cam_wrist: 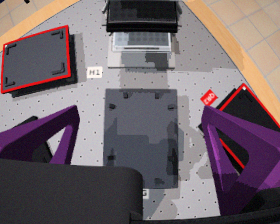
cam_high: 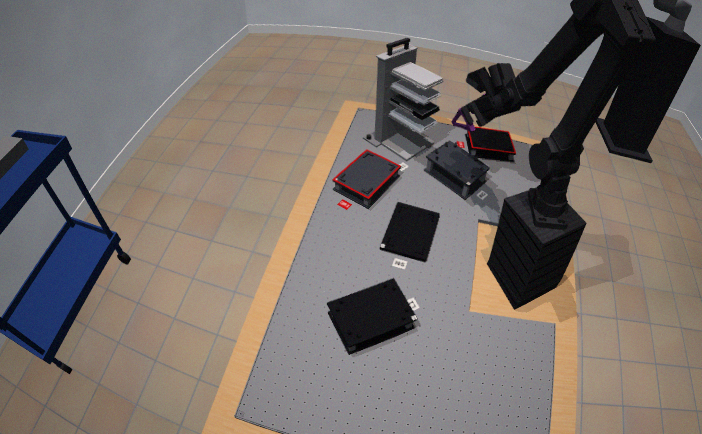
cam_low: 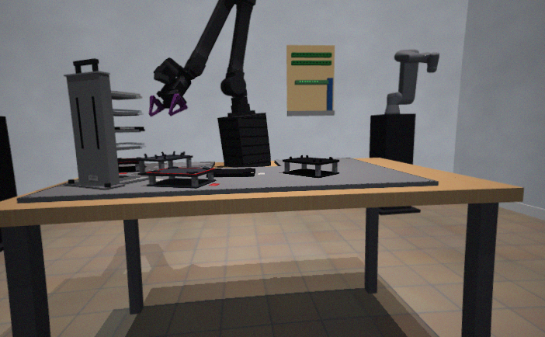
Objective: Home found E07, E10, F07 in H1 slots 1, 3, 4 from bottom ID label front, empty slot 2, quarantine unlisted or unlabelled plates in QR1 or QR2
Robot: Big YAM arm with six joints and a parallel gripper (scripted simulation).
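Worktop [cam_low: 392,190] carrying plate hotel H1 [cam_high: 385,97] at the far end, four shelves loaded, labels too small to read. Nearer, two red-rimmed quarantine nests [cam_high: 366,173] flanking a dark central nest [cam_high: 456,166], partly shadowed. Above that nest, clear of the shelves, tool [cam_low: 168,105] spread wide, gripping nothing; purple fingertips visible in wrist view.

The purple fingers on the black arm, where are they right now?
In the exterior view the gripper hangs open in the air just right of the grey plate hotel, above the nests on the table; the fingers hold nothing.
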